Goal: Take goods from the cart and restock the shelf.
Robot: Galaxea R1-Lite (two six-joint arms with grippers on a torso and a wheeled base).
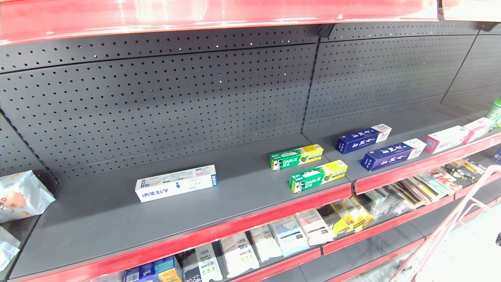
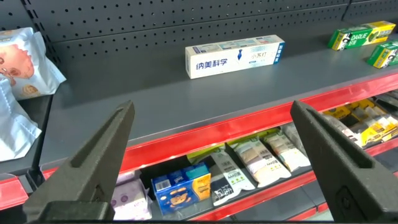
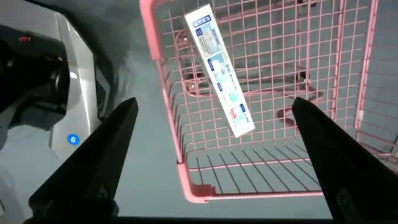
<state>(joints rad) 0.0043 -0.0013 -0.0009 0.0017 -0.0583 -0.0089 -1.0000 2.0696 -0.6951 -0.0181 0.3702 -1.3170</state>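
A white toothpaste box (image 1: 176, 183) lies on the grey shelf (image 1: 117, 219), left of the middle. In the left wrist view my left gripper (image 2: 211, 165) is open and holds nothing; it hovers in front of the shelf's red edge, with the white box (image 2: 235, 57) farther back. My right gripper (image 3: 211, 158) is open above the pink wire cart (image 3: 186, 168). A long white box (image 3: 222, 68) lies slanted inside the cart, ahead of the fingers and apart from them.
Two green boxes (image 1: 296, 156) (image 1: 318, 176), two blue boxes (image 1: 363, 138) (image 1: 392, 155) and pink-white boxes (image 1: 446, 139) line the shelf to the right. A printed bag (image 1: 19, 196) sits at the far left. Lower shelves hold several packets (image 1: 274, 235). The cart's frame (image 1: 450, 223) stands at the lower right.
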